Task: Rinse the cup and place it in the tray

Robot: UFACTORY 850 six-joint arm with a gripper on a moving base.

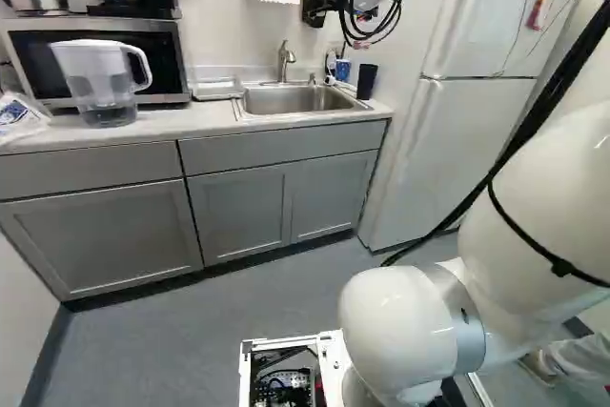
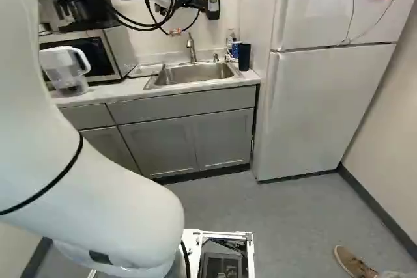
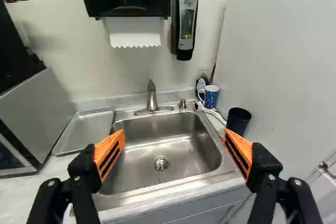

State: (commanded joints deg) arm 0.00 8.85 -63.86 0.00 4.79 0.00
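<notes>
In the wrist view the fingers [image 3: 109,156] stood wide open before the sink [image 3: 170,142]. The black cup [image 3: 239,120] lay outside their gap, ahead of one finger, upright on the surface [image 3: 31,190] between sink and fridge [image 2: 326,109], near the dotted blue mug [image 3: 211,96]. Across the sink lay the tray [image 3: 86,129].

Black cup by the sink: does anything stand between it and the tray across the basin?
Only the sink basin visibly lies between the black cup and the tray. The faucet rises at its back edge; it might obstruct a rearward path, while one nearer the front looks free.
</notes>
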